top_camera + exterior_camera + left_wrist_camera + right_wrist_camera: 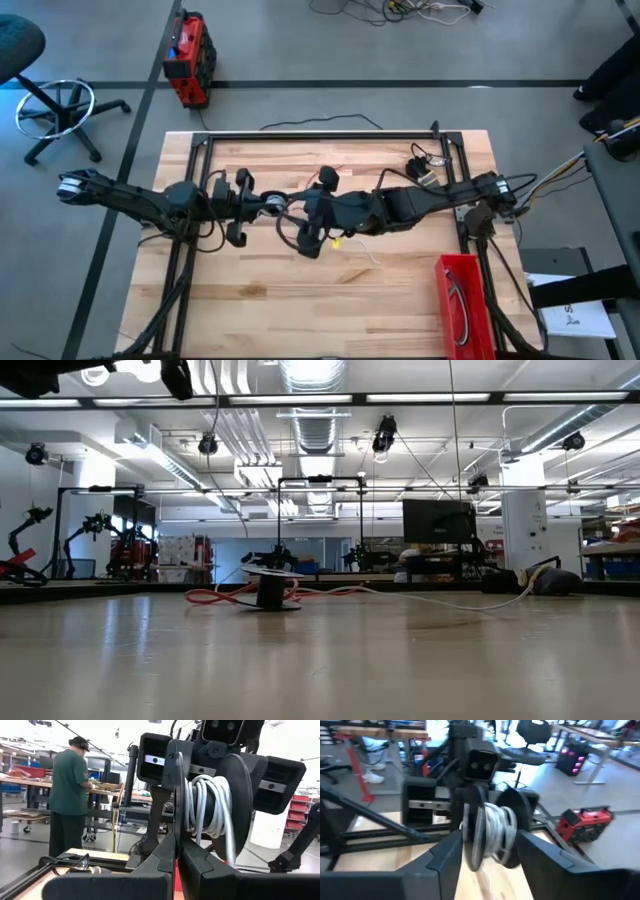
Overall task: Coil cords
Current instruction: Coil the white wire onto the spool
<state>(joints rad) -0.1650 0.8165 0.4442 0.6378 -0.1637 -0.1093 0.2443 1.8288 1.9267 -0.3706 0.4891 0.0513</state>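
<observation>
White cord [207, 805] is part-wound on a dark spool [235, 810] held mid-table, left gripper [176, 857] seemingly clamped on one flange, right gripper [485, 852] straddling it, fingers apart; turn slowly, guiding slack trailing toward 5 o'clock under light tension.

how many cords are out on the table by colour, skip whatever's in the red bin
white cord, wound on the spool: 1
red cord: 1
black cord: 1
total: 3
</observation>
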